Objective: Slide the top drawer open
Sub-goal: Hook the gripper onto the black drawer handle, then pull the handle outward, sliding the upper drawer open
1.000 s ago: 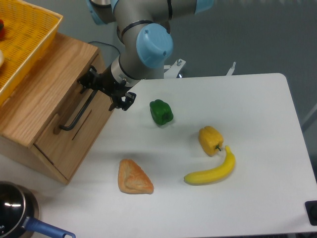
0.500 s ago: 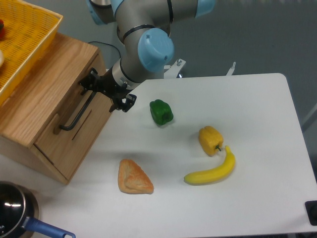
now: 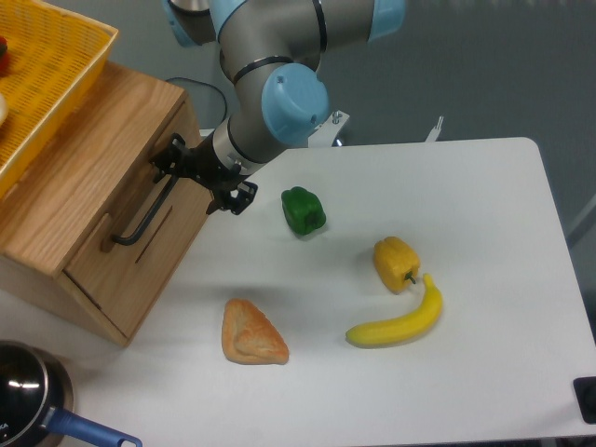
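The drawer sits in the oak box just left of my gripper, its flat, light-grained front facing the table and its long black bar handle running down and to the left from my fingers. My gripper is black and angular, its fingers at the upper end of that bar; they are not closed on it but stand wide open. Above and left of me, a yellow mesh basket rests on the box. To my right lies a glossy, lumpy green pepper. Farther right are a blocky yellow pepper and a smooth curved banana. Below me lies a crusty, triangular pastry. Far below left is a dark round pot with a blue handle.
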